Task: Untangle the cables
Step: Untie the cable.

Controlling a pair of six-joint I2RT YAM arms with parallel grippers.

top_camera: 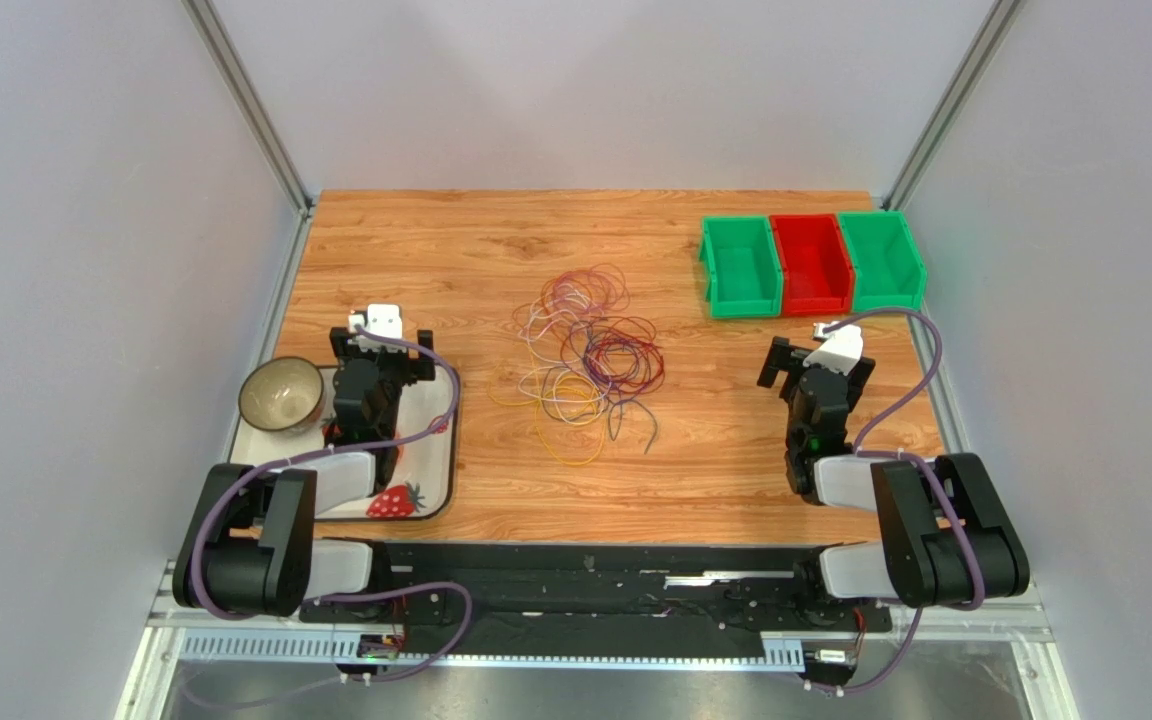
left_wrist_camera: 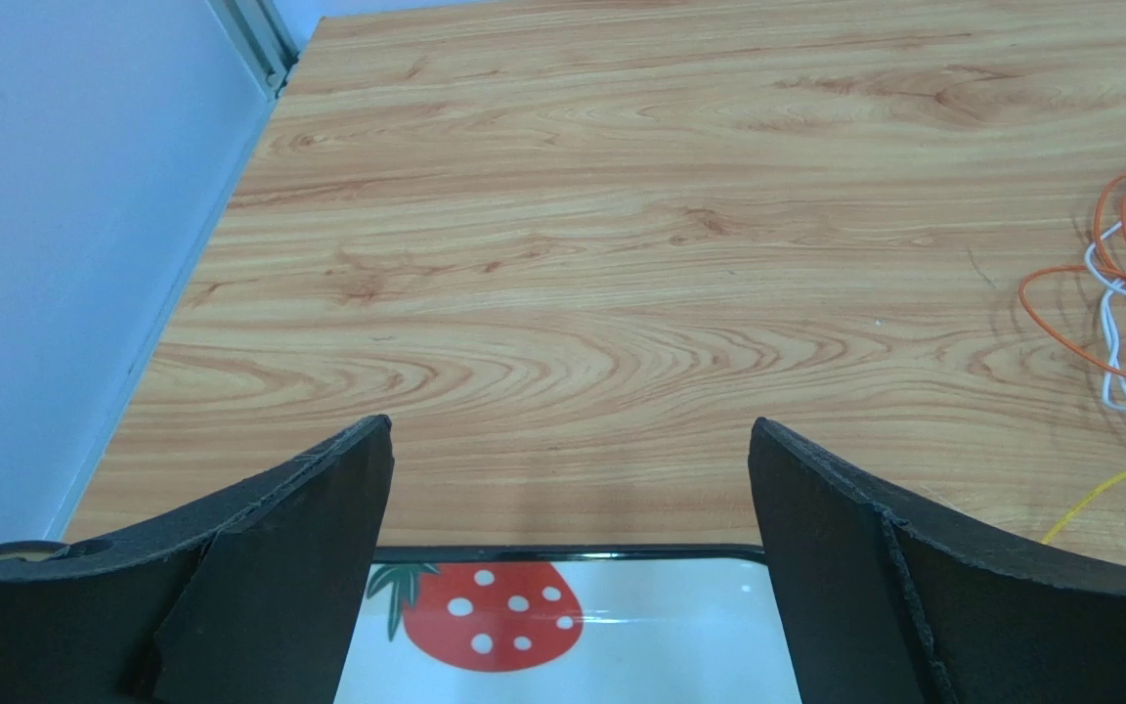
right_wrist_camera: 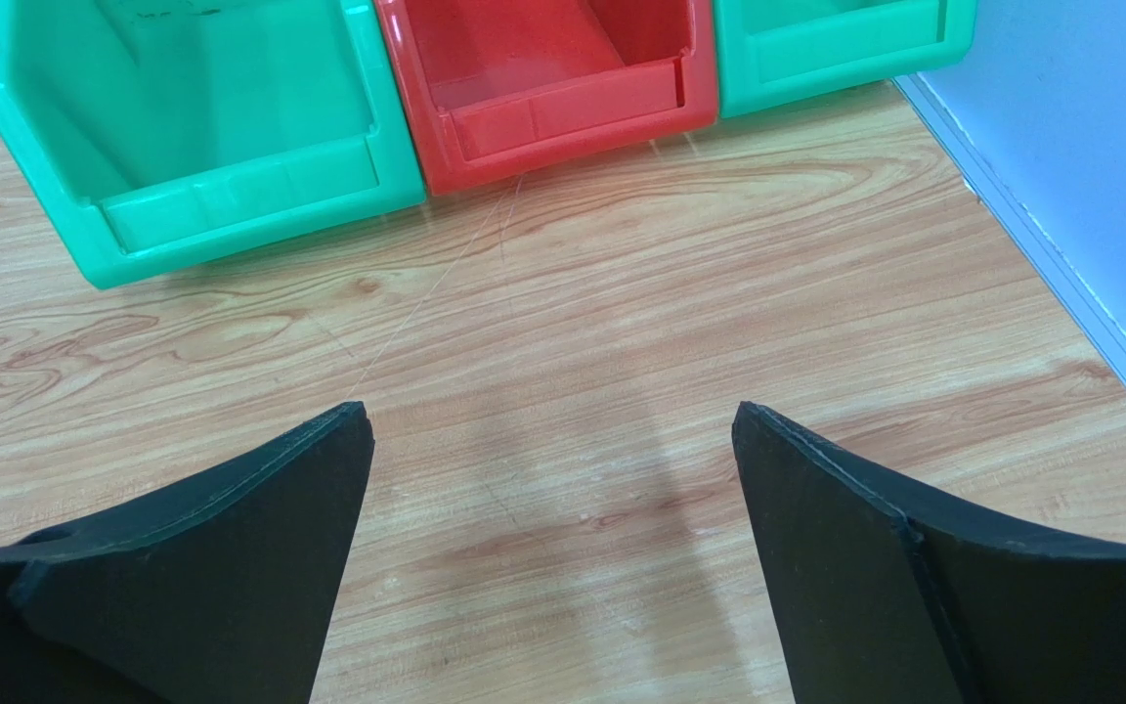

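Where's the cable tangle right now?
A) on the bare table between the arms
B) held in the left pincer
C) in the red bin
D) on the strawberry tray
A: the cables lie loose on the wooden table, well apart from the tray and the bins.

Table: wood-grain top, smooth, low sheen. Bins at 2 o'clock: glossy moulded plastic. Tray at 8 o'clock: glossy white, reflective. Left fingers: matt black, rough-cut foam-like edges. Right fingers: same. Cables: thin, smooth, plastic-looking jackets.
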